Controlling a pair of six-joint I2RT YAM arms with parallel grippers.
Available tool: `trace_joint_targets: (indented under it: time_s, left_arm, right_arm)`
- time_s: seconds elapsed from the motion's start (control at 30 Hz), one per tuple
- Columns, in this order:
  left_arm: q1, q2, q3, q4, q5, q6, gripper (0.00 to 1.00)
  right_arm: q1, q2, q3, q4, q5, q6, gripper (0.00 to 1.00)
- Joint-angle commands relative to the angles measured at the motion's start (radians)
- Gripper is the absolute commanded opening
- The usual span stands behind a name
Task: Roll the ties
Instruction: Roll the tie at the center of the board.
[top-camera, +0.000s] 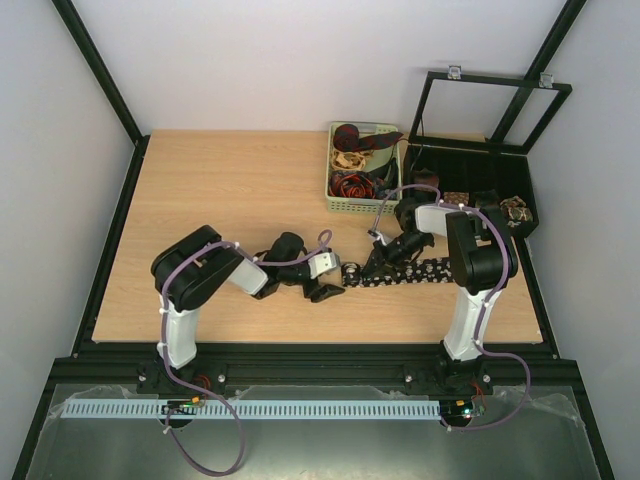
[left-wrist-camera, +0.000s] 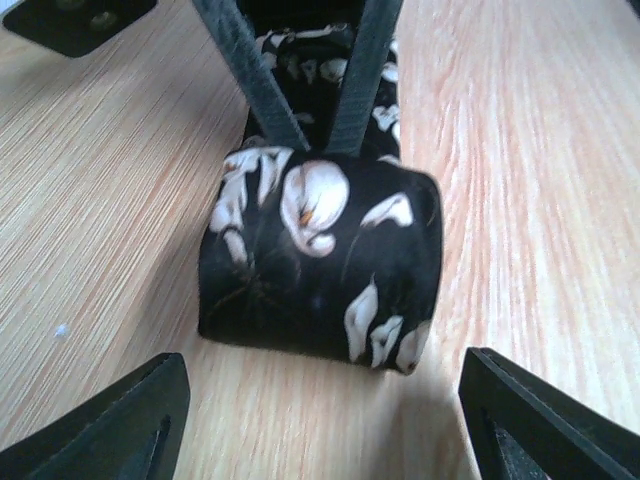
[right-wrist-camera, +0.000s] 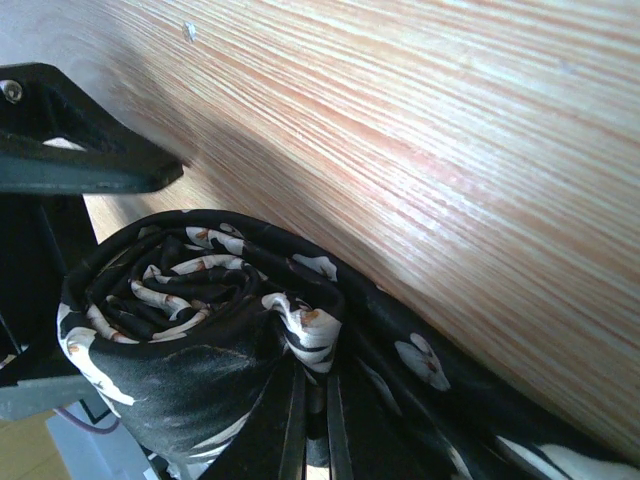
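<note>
Looking at a long black fabric necktie with white flower print (top-camera: 415, 271), lying on the pale wooden table (top-camera: 230, 200) between the two arms, its left end wound into a small thick coil (left-wrist-camera: 320, 260). Pinching this coil with the right gripper (right-wrist-camera: 312, 430), narrow dark fingers (left-wrist-camera: 262, 80) nearly together and coming down where the roll meets the flat tail. Hovering the left gripper (top-camera: 335, 282) just beside the coil, jaws standing wide, touching nothing. Further back, seeing more ties (top-camera: 355, 185), red and beige, lying in a pale green plastic basket (top-camera: 360, 209), and small rolls sitting in a black tray (top-camera: 490, 170).
</note>
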Motion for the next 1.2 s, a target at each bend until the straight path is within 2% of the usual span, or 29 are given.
trace_joint_targets:
  time_s: [0.0, 0.17, 0.4, 0.77, 0.97, 1.07, 1.17]
  left_arm:
    - [-0.006, 0.042, 0.011, 0.101, 0.084, -0.105, 0.77]
    - [-0.016, 0.118, 0.063, 0.165, 0.064, -0.147, 0.73]
    - [-0.052, 0.125, 0.093, 0.200, 0.044, -0.134, 0.58]
    - [-0.082, 0.150, 0.126, 0.199, 0.014, -0.084, 0.52]
    - [-0.092, 0.147, 0.146, 0.180, -0.016, -0.079, 0.53]
    - [-0.065, 0.124, 0.092, 0.214, -0.002, -0.124, 0.63]
    - [-0.032, 0.089, 0.028, 0.213, 0.032, -0.101, 0.68]
  right_arm:
    - [0.003, 0.035, -0.041, 0.058, 0.202, -0.008, 0.02]
    - [0.008, 0.048, -0.055, 0.066, 0.212, -0.018, 0.01]
    - [0.013, 0.062, -0.039, 0.051, 0.212, -0.023, 0.01]
    - [0.037, 0.064, -0.041, 0.065, 0.204, -0.005, 0.01]
    - [0.045, 0.063, -0.045, 0.068, 0.201, -0.004, 0.01]
    - [0.046, 0.056, -0.045, 0.060, 0.213, -0.018, 0.01]
    - [0.049, 0.055, -0.048, 0.060, 0.211, -0.032, 0.01]
